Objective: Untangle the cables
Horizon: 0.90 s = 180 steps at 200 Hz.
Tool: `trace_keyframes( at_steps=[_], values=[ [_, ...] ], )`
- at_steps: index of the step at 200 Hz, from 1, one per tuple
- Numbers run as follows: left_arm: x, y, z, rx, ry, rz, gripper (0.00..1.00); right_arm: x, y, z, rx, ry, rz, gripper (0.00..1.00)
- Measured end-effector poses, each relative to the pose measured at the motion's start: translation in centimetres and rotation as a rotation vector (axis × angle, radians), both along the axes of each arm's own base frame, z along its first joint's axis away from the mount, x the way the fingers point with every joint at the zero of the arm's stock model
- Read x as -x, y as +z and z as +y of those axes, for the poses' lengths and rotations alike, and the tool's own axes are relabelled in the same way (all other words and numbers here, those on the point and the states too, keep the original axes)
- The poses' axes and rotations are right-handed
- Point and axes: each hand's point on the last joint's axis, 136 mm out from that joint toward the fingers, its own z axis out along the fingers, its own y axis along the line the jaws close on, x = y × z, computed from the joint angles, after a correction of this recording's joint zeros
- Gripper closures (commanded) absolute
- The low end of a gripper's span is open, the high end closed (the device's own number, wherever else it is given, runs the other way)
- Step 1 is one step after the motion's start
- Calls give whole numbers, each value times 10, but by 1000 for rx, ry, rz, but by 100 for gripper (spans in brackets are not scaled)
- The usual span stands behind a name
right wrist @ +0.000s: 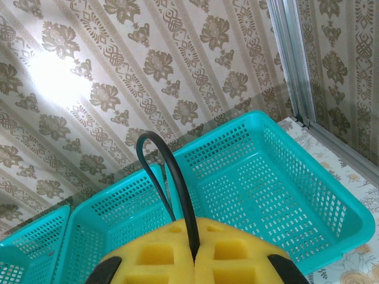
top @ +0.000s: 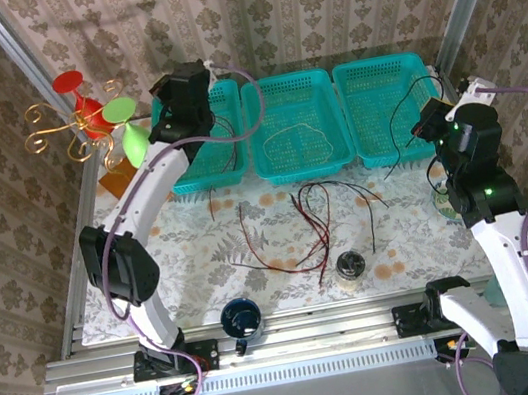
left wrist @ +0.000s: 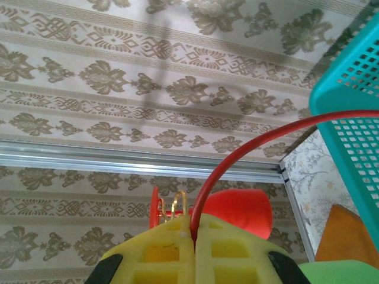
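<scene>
Left gripper point(left wrist: 193, 236): raised over the left end of the basket row; its yellow foam pads are pressed together and pinch a dark red thin cable point(left wrist: 254, 139).
Dark red cable, course: it rises from the seam between the pads and arcs to the right, passing in front of the wall of the teal plastic mesh basket on the left point(left wrist: 355, 89).
Right gripper point(right wrist: 195, 242): held up near the right end of the basket row; the pads are closed flat against each other and clamp a black thin cable point(right wrist: 180, 189).
Black cable, course: it stands up from the pads in a narrow loop. In the top view a black strand point(top: 402, 124) hangs across the teal mesh basket on the right point(top: 394, 157).
Middle teal mesh basket point(top: 305, 172): holds a thin white/cream cable point(top: 299, 136) lying in a loose curve on its floor.
Left basket, contents: dark strands lie inside near its front wall; colour cannot be told for certain.
Loose cables on the table point(top: 308, 220): dark red and black strands crossed over one another on the floral-patterned tablecloth point(top: 193, 260), just in front of the middle basket. Whether they join the held cables cannot be told.
Other items: a dark blue cup point(top: 241, 318) at the near edge, a small round dark jar point(top: 351, 264) beside the loose strands, and a gold wire ornament with red and green pieces point(top: 94, 119) at the far left corner.
</scene>
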Motion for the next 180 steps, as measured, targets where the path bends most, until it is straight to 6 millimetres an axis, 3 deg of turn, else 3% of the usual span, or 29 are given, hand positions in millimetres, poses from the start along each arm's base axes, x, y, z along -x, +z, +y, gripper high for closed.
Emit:
trace_keyframes(
  at_steps=[50, 92, 111, 130, 165, 180],
  values=[
    [2, -58, -7, 32, 0, 148, 100, 0, 0, 0, -1, 0, 0, 100],
    [-6, -145, -25, 58, 0, 325, 100, 3, 1, 1, -3, 8, -1, 100],
    [-8, -171, -30, 84, 7, 380, 100, 6, 3, 2, -2, 11, -5, 100],
    [-9, -169, -32, 132, 5, 392, 100, 7, 7, 2, 0, 13, -11, 100],
    [-34, -119, -51, 352, -8, 342, 100, 11, 15, 3, 0, 18, -26, 100],
    [-37, -127, -52, 415, 9, 372, 100, 14, 17, 4, -1, 20, -32, 100]
  ],
)
